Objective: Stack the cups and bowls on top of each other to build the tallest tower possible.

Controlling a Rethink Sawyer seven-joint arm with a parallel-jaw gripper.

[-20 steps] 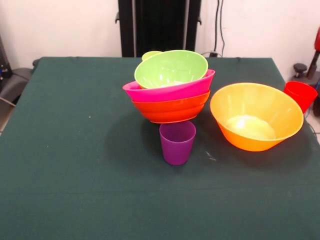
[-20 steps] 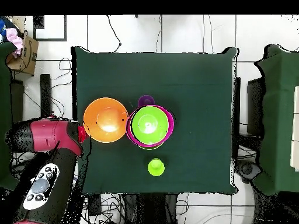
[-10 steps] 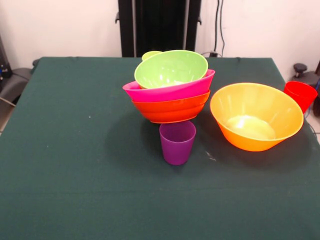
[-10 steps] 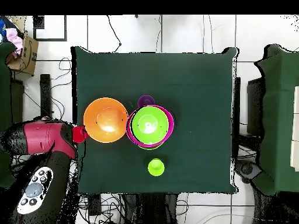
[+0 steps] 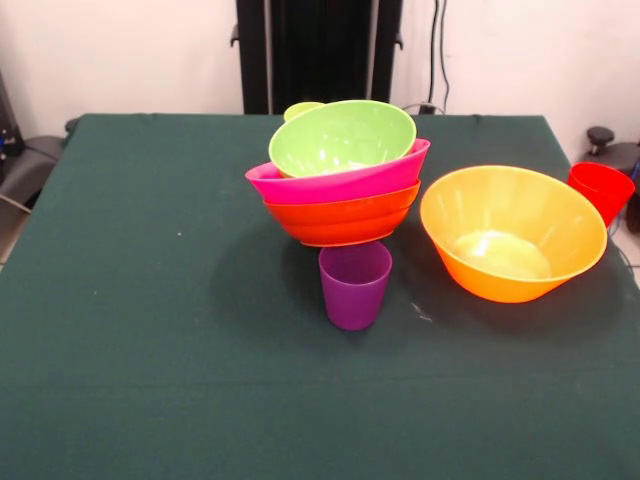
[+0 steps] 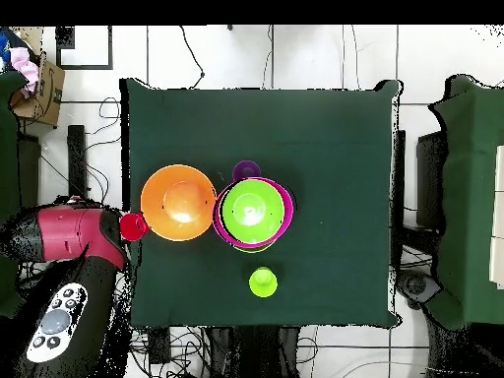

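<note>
The tower stands mid-table: a lime green bowl (image 5: 343,137) (image 6: 252,211) nested in a pink bowl (image 5: 340,184), which sits tilted in a red-orange bowl (image 5: 340,222). A purple cup (image 5: 354,285) (image 6: 246,170) stands upright just in front of it. Behind the tower, only the rim of a lime green cup (image 5: 298,109) (image 6: 263,283) shows. A large orange bowl (image 5: 512,232) (image 6: 178,202) sits beside the tower. At the table's edge stands a red cup (image 5: 601,190) (image 6: 132,226). The red and black arm (image 6: 74,236) lies off the table beside that cup, and its gripper is hidden beneath it.
A dark green cloth covers the table (image 5: 150,300). Dark chairs (image 6: 463,197) stand off the table's sides, with a cardboard box (image 6: 39,84) on the floor and cables along the edges. A black column (image 5: 318,55) rises behind the table.
The arm has drawn back from the table's edge, away from the red cup, which now shows whole. The bowls and cups have not moved.
</note>
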